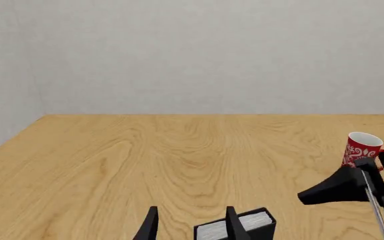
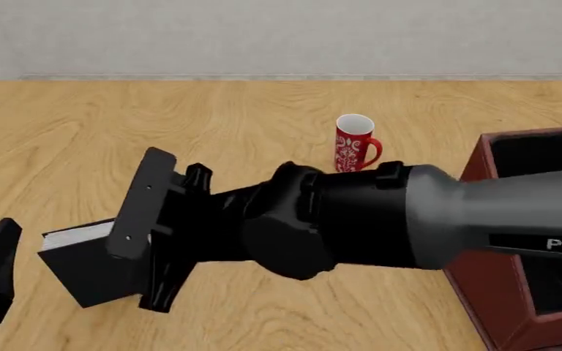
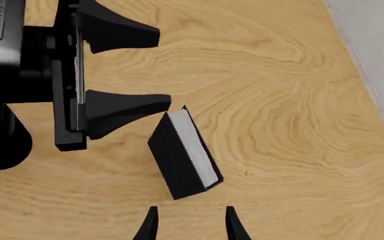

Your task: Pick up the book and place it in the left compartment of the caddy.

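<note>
Okay, right hand: released, fingers spread, nothing between them. Just ahead of its fingertips is the book, black cover with the white page edge showing. It sits skewed to the hand's line and apart from both fingers. It is on the counter; cannot tell whether it rests flat or is tipped on an edge.

Past the book from the right hand is the left hand, also released, with its two fingers wide apart. One corner of the book is at the tip of one left finger, touching or just short of it, cannot tell which. From the left wrist view that finger overlaps the book's page edge, and the book is off to that finger's side, not centred in the gap. Neither hand grasps it.

In the front view the right arm reaches across the counter and covers part of the book.

Farther out, behind the right arm, a red-and-white mug stands upright. The caddy is back by the right arm's base, well apart from the book, with its black interior partly hidden by the arm.
</note>
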